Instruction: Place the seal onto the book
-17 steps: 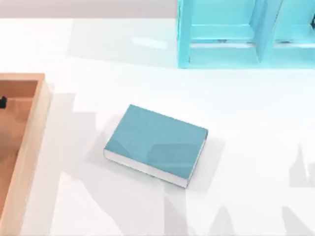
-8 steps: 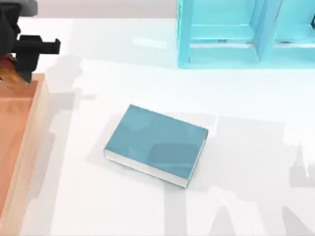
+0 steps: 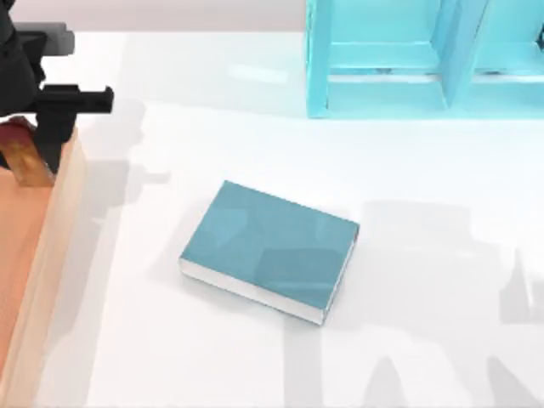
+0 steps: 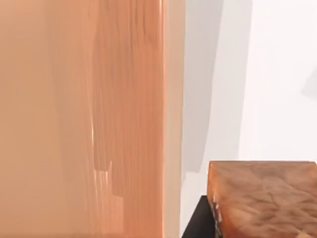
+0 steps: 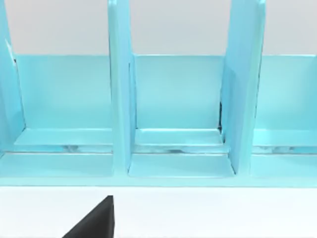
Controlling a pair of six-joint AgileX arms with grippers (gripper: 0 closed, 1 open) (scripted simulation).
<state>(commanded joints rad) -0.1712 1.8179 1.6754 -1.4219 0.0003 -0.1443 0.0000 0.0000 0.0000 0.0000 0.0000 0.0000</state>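
The seal (image 3: 25,166), a small amber block with a red top, hangs over the right wall of the wooden tray (image 3: 58,229) at the far left. My left gripper (image 3: 28,153) is shut on it from above. In the left wrist view the seal (image 4: 265,198) shows as a mottled amber block beside a black finger (image 4: 200,225), with the tray wall (image 4: 173,99) to the left of it. The teal book (image 3: 272,246) lies flat near the table's middle, well to the right of the seal, with nothing on its cover. A dark part of my right gripper (image 5: 94,225) faces the shelf.
A light-blue shelf unit (image 3: 382,59) stands at the back right, and its open compartments (image 5: 178,99) show in the right wrist view. The wooden tray runs along the left edge. White table (image 3: 442,255) surrounds the book.
My left gripper has risen out of the tray with the seal in it and shifted a little to the right. The book has not moved.
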